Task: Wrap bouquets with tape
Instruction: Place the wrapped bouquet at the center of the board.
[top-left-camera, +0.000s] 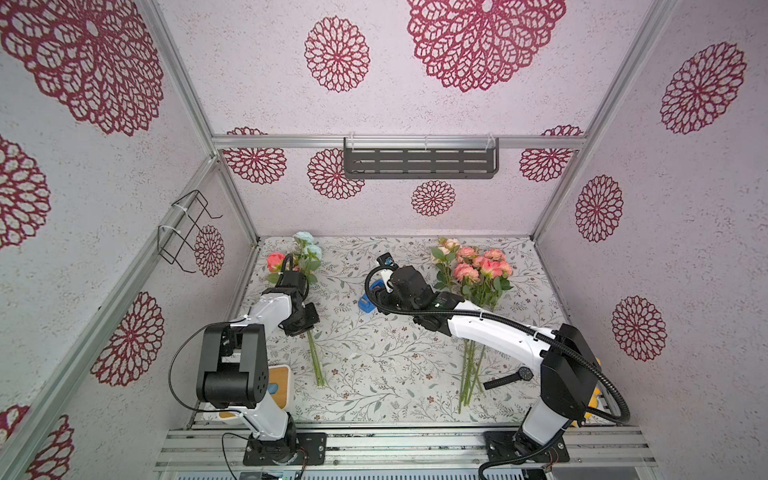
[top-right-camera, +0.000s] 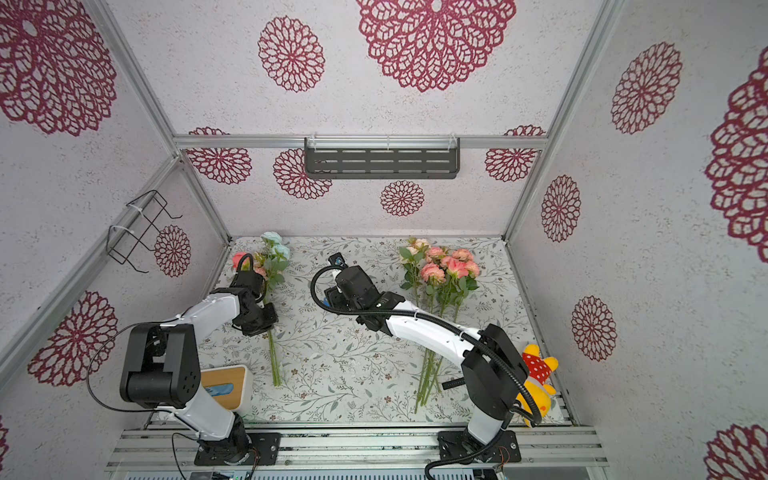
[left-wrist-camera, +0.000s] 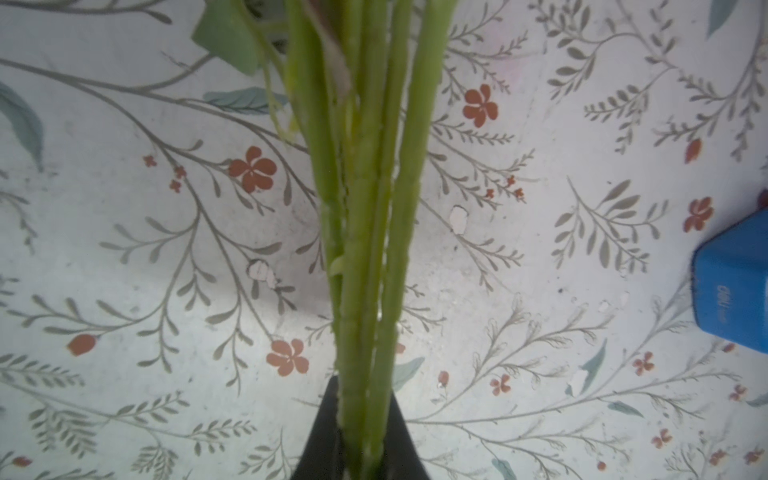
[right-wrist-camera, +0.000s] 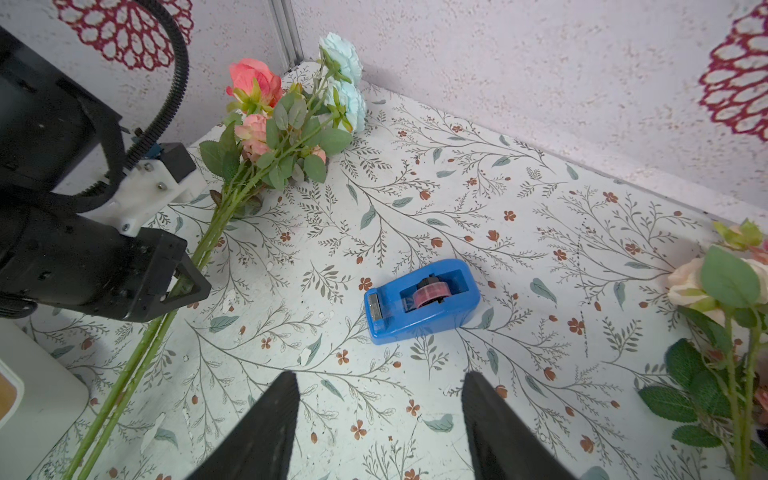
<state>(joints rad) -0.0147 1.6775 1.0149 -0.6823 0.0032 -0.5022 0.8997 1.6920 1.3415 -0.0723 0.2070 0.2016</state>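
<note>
Right wrist view: I am hovering my part-open right gripper short of the tape, lying lengthwise across my jaws, left gripper pinching bouquet stems.

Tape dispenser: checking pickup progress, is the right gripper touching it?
Apart. Right wrist view shows bare tabletop between the open right gripper and the tape dispenser.

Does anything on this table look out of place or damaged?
A black wristwatch lies beside one bouquet's stems, and a yellow plush toy sits at the table edge; neither suits flower wrapping. The table covering is chipped in spots.
</note>
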